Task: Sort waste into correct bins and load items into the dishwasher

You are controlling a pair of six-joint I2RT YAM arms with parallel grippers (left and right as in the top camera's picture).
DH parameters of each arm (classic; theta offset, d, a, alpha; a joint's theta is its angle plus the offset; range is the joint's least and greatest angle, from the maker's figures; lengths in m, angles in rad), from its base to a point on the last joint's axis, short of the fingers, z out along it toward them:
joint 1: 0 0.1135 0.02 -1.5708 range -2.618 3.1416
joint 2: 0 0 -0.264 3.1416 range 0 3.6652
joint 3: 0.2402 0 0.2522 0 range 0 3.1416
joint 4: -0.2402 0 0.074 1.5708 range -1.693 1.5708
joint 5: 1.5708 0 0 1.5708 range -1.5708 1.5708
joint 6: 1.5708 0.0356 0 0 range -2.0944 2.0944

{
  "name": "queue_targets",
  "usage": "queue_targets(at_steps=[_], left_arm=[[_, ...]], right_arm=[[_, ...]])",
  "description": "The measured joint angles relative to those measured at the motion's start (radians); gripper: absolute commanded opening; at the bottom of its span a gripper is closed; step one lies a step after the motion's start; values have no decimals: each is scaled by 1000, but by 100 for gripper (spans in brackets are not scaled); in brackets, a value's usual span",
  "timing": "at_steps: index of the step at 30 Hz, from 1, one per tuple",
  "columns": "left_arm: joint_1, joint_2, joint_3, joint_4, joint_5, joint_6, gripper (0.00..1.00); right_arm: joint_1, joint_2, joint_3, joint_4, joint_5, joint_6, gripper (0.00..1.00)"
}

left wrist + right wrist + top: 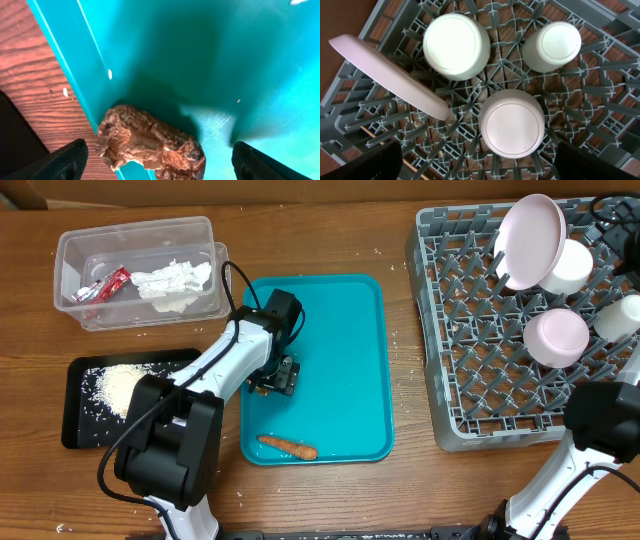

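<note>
1. The left claw [278, 377] hangs spread at the teal tray's [345, 330] left edge. The napkin [172, 280] and wrapper [105, 285] lie in the clear tub [68, 248], and the rice [120, 388] is on the black tray [78, 435]. The carrot [288, 447] is not yet sorted.
2. The left claw's fingers [67, 161] flank the brown lump [150, 147] without touching it. It sits against the tray's rim, which crowds one finger.
3. The right claw [480, 167] is spread and empty above the rack [600, 100]. The plate [390, 75], bowl [456, 46] and cup [553, 45] look loaded.

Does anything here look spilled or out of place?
Yes. A brown food lump sits just inside the left rim of the teal plastic tray. An orange carrot piece lies alone at the tray's near edge, and loose white rice grains dot the wooden table.
</note>
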Motion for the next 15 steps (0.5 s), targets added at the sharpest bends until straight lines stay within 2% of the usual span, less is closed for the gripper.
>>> queue_targets(at_steps=[15], left_arm=[[0, 0, -18, 38, 35, 15, 91]], right_arm=[[0, 0, 0, 0, 0, 0, 100]])
